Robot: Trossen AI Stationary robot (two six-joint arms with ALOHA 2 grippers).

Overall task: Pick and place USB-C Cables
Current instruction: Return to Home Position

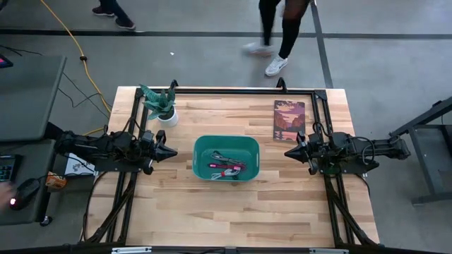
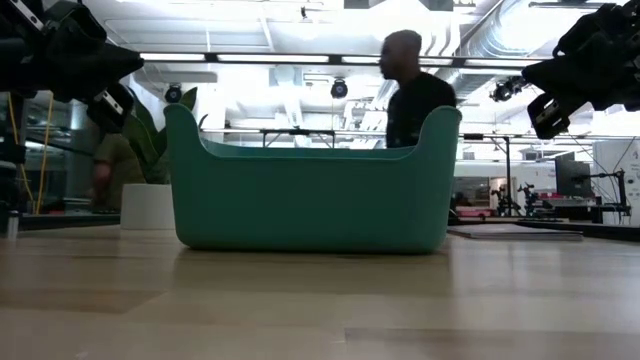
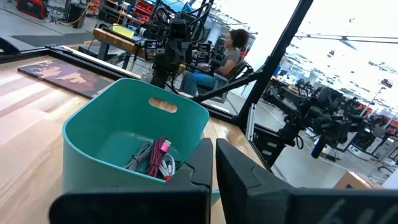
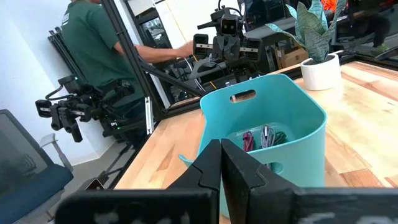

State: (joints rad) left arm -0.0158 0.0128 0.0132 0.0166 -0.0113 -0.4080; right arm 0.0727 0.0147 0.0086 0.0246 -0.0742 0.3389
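High view | USB-C cables [image 1: 226,168] lie tangled together inside teal bin [image 1: 227,140], mid-surface [image 1: 212,212] | left pincer [image 1: 174,152] pressed together, empty, raised just beside bin's left end | right pincer [image 1: 287,152] pressed together, empty, raised near bin's right end | potted plant [image 1: 162,107], book [image 1: 289,120] beyond bin

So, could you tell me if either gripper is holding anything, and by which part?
Nothing is held. The left gripper and right gripper are shut and empty beside the bin; the cables lie inside it.
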